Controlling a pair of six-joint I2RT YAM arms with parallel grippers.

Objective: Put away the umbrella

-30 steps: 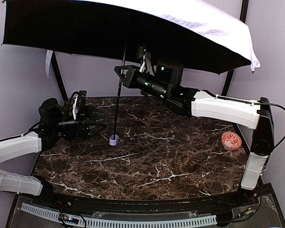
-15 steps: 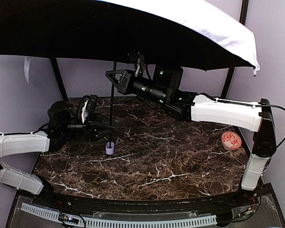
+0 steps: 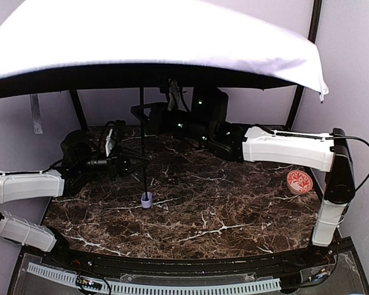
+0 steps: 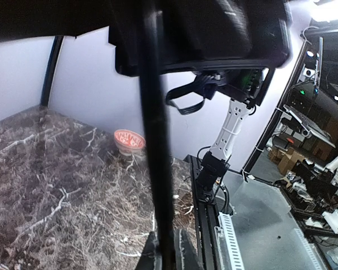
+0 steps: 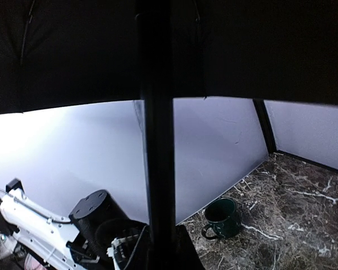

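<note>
Top view, umbrella [image 3: 172,37]: standing open over the table [image 3: 234,209], pale canopy spreading across the top of the view, black lining facing down.
Top view, shaft [image 3: 144,147]: running near upright from the canopy down to the lavender handle [image 3: 146,200], which is sitting at the marble; real contact unclear.
Top view, left gripper [image 3: 141,163]: reaching in level from the left, jaws pinching the shaft low, a little above the handle.
Top view, right gripper [image 3: 140,114]: arm stretching across from the right, forearm near level, jaws closing around the shaft high up, just under the lining.
Top view, bowl [image 3: 301,181]: red-and-white, lying near the right edge, well apart from the work.
Left wrist view: shaft rising between the fingertips [image 4: 154,253], filling the gap; a firm grip on the shaft. Right arm's black head hanging above.
Right wrist view: shaft standing dead centre, jaws clamping it at the bottom edge. Green mug [image 5: 221,218] sitting by the left wall.
Step, judged: both arms gripping the shaft, readying to collapse the canopy.
Doing it well, judged: lower grip anchoring, upper one travelling straight along the shaft, never sideways; thin shaft is likely bending under any side pull.
Risk, judged: wide canopy is likely catching the frame posts if the shaft tips.
</note>
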